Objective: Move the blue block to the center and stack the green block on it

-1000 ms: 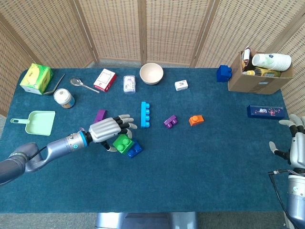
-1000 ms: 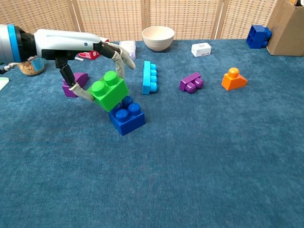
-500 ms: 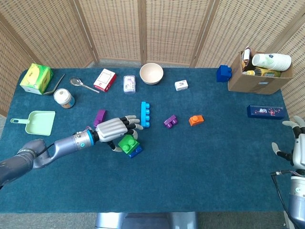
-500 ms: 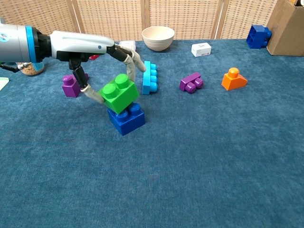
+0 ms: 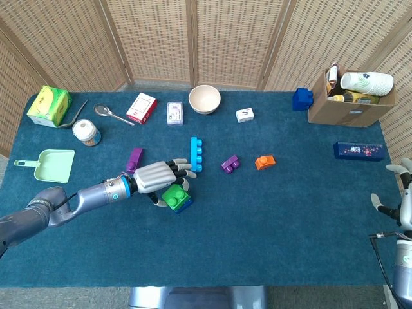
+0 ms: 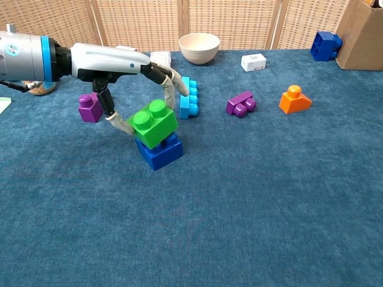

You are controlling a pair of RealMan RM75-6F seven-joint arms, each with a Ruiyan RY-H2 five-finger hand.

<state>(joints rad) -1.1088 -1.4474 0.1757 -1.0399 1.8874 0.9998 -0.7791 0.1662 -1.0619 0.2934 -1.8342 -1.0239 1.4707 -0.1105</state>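
Green studded plastic block (image 6: 154, 124), light and rigid, sits tilted on the dark blue plastic block (image 6: 160, 150) beneath the left hand (image 5: 156, 176), pinched by its smooth opposite sides.

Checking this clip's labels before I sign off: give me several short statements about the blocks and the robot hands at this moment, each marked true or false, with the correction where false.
1. The left robot hand holds the green block. True.
2. The green block sits on top of the blue block. True; it looks slightly tilted.
3. The orange block lies inside the bowl. False: it lies on the table, right of the purple block.
4. The right robot hand holds the light blue block. False: it holds nothing, at the table's right edge, far from that block.
5. A second dark blue block lies beside the cardboard box. True.
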